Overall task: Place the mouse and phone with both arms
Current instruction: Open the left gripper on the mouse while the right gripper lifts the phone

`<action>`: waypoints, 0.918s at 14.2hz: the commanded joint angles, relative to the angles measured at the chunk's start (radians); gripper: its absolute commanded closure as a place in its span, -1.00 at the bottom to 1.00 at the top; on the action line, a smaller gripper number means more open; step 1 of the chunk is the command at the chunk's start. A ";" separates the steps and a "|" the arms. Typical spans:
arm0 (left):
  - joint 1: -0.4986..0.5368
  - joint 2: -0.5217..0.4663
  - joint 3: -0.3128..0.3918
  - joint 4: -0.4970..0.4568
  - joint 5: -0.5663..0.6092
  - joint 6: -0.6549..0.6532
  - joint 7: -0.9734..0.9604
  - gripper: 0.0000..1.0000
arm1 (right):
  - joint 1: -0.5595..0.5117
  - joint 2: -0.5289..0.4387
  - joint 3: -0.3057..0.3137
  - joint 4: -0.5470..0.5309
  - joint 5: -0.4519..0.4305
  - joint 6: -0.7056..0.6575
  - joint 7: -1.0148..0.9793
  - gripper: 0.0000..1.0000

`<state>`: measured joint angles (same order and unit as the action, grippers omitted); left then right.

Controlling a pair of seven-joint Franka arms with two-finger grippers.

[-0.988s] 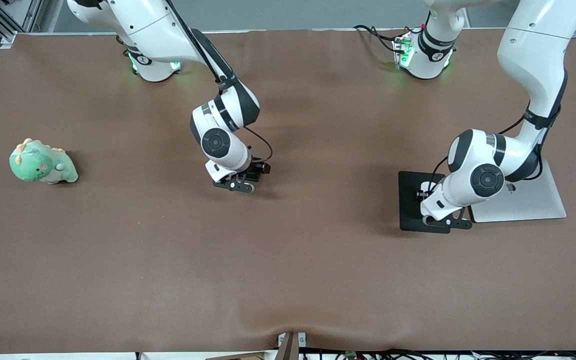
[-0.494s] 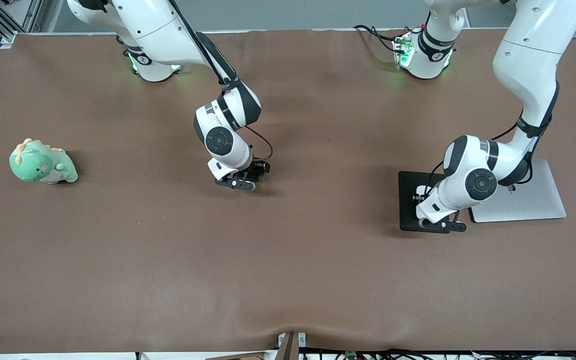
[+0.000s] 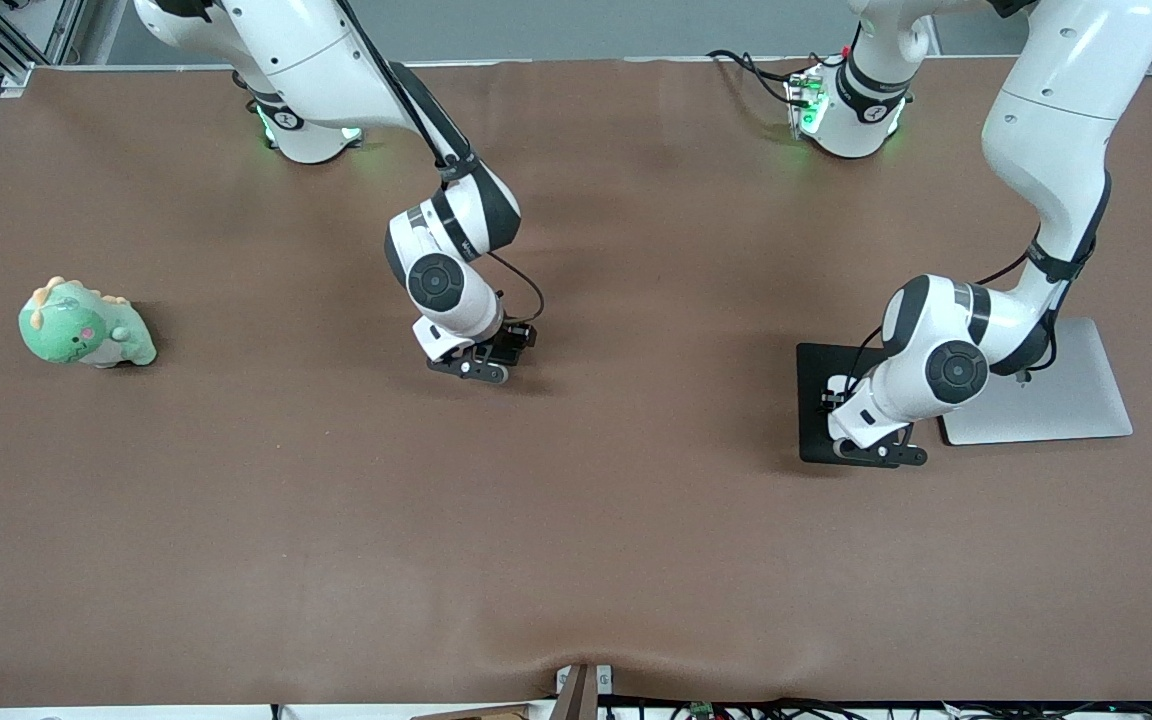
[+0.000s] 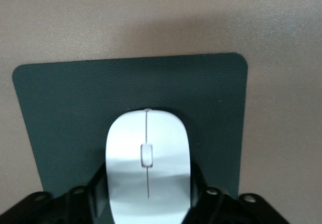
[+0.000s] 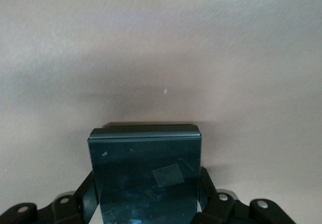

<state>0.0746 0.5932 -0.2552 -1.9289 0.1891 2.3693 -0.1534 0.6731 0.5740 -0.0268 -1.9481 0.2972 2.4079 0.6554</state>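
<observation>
My left gripper [image 3: 876, 450] is low over the black mat [image 3: 816, 400], at the mat's edge nearer the front camera and beside the grey slab [image 3: 1066, 405] that lies toward the left arm's end of the table. In the left wrist view the mouse [image 4: 147, 163] sits between my fingers [image 4: 95, 186], over the mat with dark margin showing on both sides and ahead of it. The mat's rounded corners and straight edges are all inside the brown table [image 3: 576, 520], with bare cloth around them. I cannot tell whether the fingers press the mouse or have slackened, nor whether the mouse rests on the mat.

My right gripper [image 3: 471, 368] is low over the middle of the table, pinched on the phone [image 5: 146, 176]. In the right wrist view the phone stands between my fingers [image 5: 211, 194], its upper edge level, open brown cloth ahead of it. I cannot tell whether it touches the table.

Room is wide around the right gripper: nothing lies near it. The green plush [image 3: 84, 325] sits well apart toward the right arm's end. The table's edge nearer the front camera is well apart from both grippers.
</observation>
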 commanded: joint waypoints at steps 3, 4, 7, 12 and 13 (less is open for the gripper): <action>-0.006 -0.006 0.005 0.011 0.013 -0.002 0.006 -1.00 | -0.138 -0.085 0.001 0.023 0.011 -0.156 -0.080 1.00; -0.006 -0.016 0.005 0.011 0.013 -0.002 0.005 -1.00 | -0.159 -0.092 -0.001 0.023 0.011 -0.165 -0.091 1.00; -0.004 -0.071 0.004 0.014 0.013 -0.033 0.003 -1.00 | -0.216 -0.098 -0.001 0.021 0.011 -0.171 -0.111 1.00; -0.012 -0.142 -0.004 0.186 0.013 -0.292 0.006 -1.00 | -0.325 -0.114 -0.025 0.014 -0.061 -0.249 -0.178 1.00; -0.013 -0.160 -0.001 0.218 0.010 -0.344 0.009 -1.00 | -0.345 -0.121 -0.031 0.012 -0.102 -0.266 -0.181 1.00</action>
<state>0.0693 0.4614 -0.2611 -1.7798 0.1892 2.1326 -0.1534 0.3749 0.4950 -0.0579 -1.9142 0.2540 2.1812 0.4915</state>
